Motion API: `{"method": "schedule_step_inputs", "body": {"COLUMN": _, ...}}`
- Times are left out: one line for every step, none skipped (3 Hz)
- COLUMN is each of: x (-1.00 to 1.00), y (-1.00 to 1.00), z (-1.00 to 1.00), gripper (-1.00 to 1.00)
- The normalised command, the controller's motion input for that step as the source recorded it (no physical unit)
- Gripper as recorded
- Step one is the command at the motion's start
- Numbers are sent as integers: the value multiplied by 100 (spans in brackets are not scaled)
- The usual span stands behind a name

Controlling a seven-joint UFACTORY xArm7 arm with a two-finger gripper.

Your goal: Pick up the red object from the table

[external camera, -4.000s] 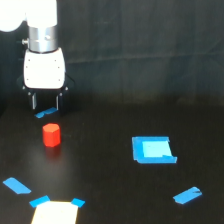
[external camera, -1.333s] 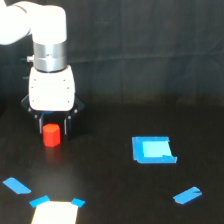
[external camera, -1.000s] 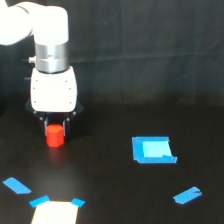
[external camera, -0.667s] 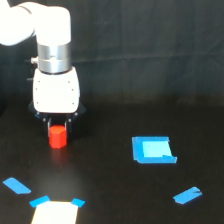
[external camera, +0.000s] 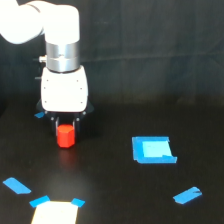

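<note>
The red object, a short red-orange cylinder, sits just under the white body of my gripper on the exterior view's left. Its top is tucked between the dark fingers, which close on its sides. Whether its base touches the black table or hangs just above it I cannot tell; a faint reflection lies below it.
A blue-edged square lies to the exterior view's right of the gripper. Blue tape strips lie at the lower right and lower left. A pale sheet with blue corners is at the bottom edge.
The gripper came down over the red object and closed on it. Gripper and object have since shifted together toward the exterior view's right.
</note>
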Motion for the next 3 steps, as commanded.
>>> {"method": "schedule_step_inputs", "body": {"x": 66, "y": 15, "z": 55, "gripper": -100}}
{"method": "schedule_step_inputs", "body": {"x": 77, "y": 26, "z": 87, "gripper": -100}}
{"method": "schedule_step_inputs", "body": {"x": 49, "y": 2, "z": 87, "gripper": -89}}
